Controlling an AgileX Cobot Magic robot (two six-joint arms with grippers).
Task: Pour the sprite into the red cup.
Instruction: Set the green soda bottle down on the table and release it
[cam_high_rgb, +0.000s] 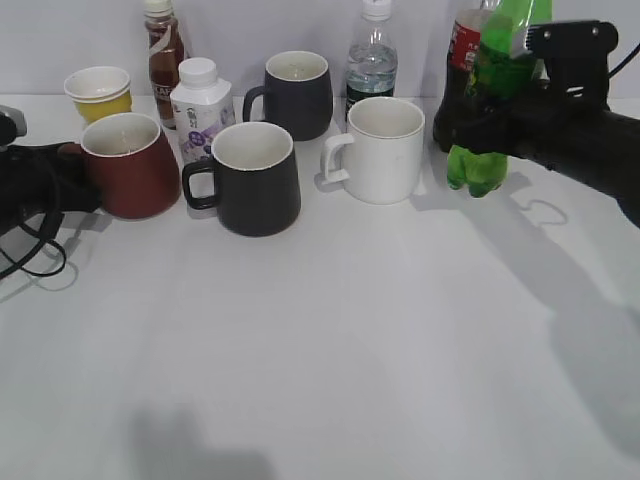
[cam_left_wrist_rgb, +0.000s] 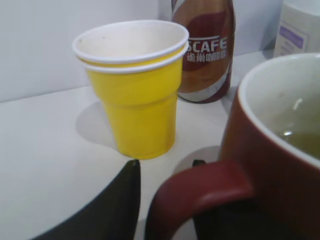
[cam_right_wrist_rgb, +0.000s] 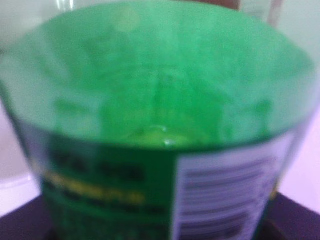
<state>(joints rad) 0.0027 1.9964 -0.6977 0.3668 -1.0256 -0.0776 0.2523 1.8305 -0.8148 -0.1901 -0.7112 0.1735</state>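
Observation:
The red cup (cam_high_rgb: 130, 165) stands at the left of the table and holds a little pale liquid, seen in the left wrist view (cam_left_wrist_rgb: 280, 125). My left gripper (cam_high_rgb: 48, 182) is at its handle. In the left wrist view its two black fingers (cam_left_wrist_rgb: 165, 167) lie on either side of the loop handle, partly open around it. My right gripper (cam_high_rgb: 492, 112) is shut on the sprite (cam_high_rgb: 478, 165), a green bottle held about upright at the back right, its base close to the table. The right wrist view is filled by the sprite (cam_right_wrist_rgb: 150, 90) and its label, with my right gripper (cam_right_wrist_rgb: 160, 232) around it.
Left to right stand a yellow paper cup (cam_high_rgb: 98, 92), a brown coffee bottle (cam_high_rgb: 163, 50), a white carton bottle (cam_high_rgb: 200, 105), two black mugs (cam_high_rgb: 252, 180) (cam_high_rgb: 297, 92), a white mug (cam_high_rgb: 380, 150), a water bottle (cam_high_rgb: 372, 55) and a cola bottle (cam_high_rgb: 464, 38).

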